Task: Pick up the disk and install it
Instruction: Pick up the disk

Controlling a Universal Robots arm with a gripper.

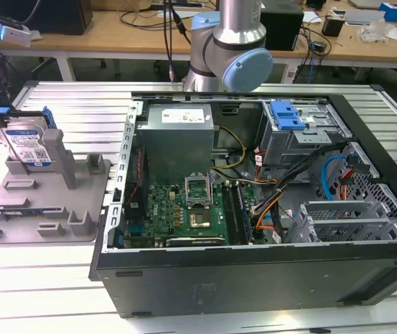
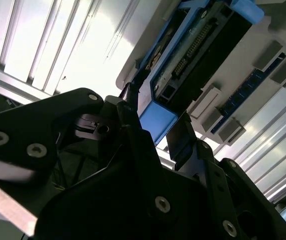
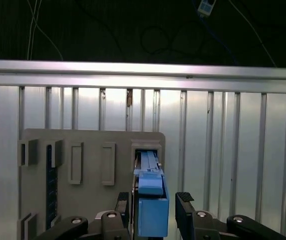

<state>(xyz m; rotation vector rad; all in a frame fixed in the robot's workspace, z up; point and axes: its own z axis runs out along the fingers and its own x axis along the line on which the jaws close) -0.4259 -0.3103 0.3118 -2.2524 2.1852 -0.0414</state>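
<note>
Right now the claw (image 3: 154,197) is open, its two black fingers (image 3: 185,212) set either side of the disk (image 3: 152,215); in the first wrist view a thin gap shows between the blue frame and one finger, while the other finger sits just beside the frame's opposite face; whether that one touches cannot be told. The disk stands upright on its edge in a slot of the grey rack (image 3: 87,145), directly under the claw; in the second wrist view a blue corner of the disk (image 2: 155,122) lies between the fingertips, with its dark connector edge running away from the claw (image 2: 157,117). The rack rests on the ribbed metal table (image 3: 233,150), which spreads out beneath and beyond the claw. In the exterior view the disk (image 1: 28,142) shows its white-and-blue label, and the open computer case (image 1: 254,278) lies on the table (image 1: 45,278) well apart from the claw, with the grey power supply box (image 1: 177,136) inside it.
</note>
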